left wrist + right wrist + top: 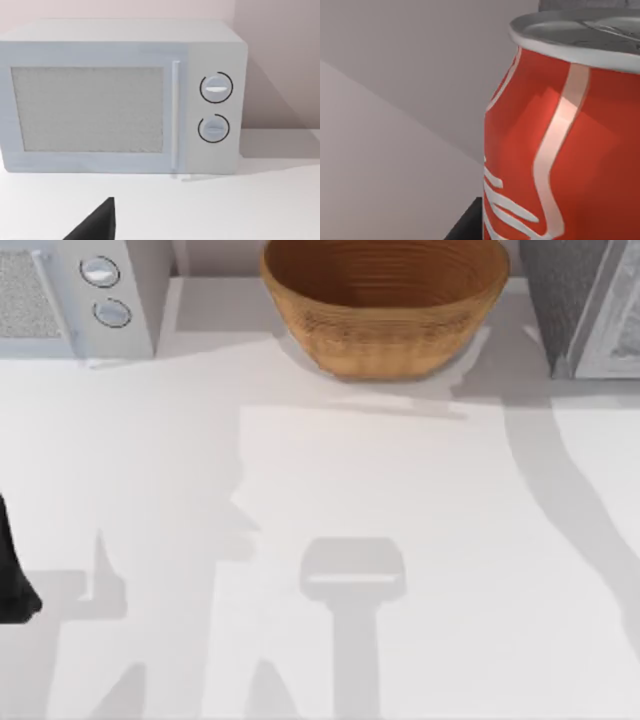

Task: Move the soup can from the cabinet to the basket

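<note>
So the soup can (560,150) is sitting right up against the right gripper (466,226). In the right wrist view it looms huge, red label with white script and a silver lid on top, upright as far as I can see. A sliver of the grey speckled cabinet (590,4) peeks just behind its lid, so I'd say the can is still at the cabinet and nowhere near the basket (385,335) yet. Can't tell if the right jaws are open, closed or already pinching the can. There's just a dark bit down by its lower side, too little to go on.

Handling-wise, my guess is a rigid metal cylinder with a bit of heft if it's full, and a smooth glossy wall, so it's slippery rather than fragile. It won't squash easily, but it could slide or swivel between the jaws if pinched off-centre. I'd take it across the middle of the label, jaws square to the wall, below the rim and above the base. Keep it upright on the way over, and the wide-open basket should be forgiving.

The left gripper (95,225) is parked way off, with the white microwave (120,95) out ahead of its jaws. Can't tell their state either.
</note>
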Robot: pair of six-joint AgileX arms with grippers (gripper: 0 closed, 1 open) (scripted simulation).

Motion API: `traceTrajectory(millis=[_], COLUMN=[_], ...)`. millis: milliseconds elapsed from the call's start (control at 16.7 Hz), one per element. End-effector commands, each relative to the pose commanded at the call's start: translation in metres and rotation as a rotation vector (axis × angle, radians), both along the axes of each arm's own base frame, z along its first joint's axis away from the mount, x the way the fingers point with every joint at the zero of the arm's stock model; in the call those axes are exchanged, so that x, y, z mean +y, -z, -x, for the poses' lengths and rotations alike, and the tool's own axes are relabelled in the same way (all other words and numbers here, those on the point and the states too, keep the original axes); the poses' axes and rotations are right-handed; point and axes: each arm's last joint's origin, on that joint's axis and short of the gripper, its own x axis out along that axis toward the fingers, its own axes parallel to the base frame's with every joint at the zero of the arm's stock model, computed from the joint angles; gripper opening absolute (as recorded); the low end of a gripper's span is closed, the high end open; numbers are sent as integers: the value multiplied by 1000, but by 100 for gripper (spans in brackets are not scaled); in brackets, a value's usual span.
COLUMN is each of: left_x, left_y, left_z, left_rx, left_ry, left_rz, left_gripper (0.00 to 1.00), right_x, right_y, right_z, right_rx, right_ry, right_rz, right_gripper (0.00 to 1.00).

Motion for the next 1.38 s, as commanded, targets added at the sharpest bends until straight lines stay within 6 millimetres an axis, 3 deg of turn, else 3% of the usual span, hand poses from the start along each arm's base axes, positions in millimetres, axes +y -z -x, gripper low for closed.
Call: traceTrajectory(millis=[120,300,420,600,780,1140,1380], left_x=[0,0,0,0,0,0,0], left_y=[0,0,0,0,0,0,0], left_z=[0,0,0,0,0,0,0], left_rx=[0,0,0,0,0,0,0], left_ry=[0,0,0,0,0,0,0], left_rz=[0,0,0,0,0,0,0], left_gripper=[100,100,100,100,100,100,100], right_x=[35,88,119,151,165,163,165], right_y=[10,42,67,98,111,116,118], right_z=[-46,-100,-125,-145,-152,-154,-166], right_rx=[11,26,32,32,29,42,31], right_ry=[-2,-3,-3,-3,-2,-1,-3], right_rz=[3,7,8,6,4,10,4], right_gripper=[0,0,0,0,0,0,0])
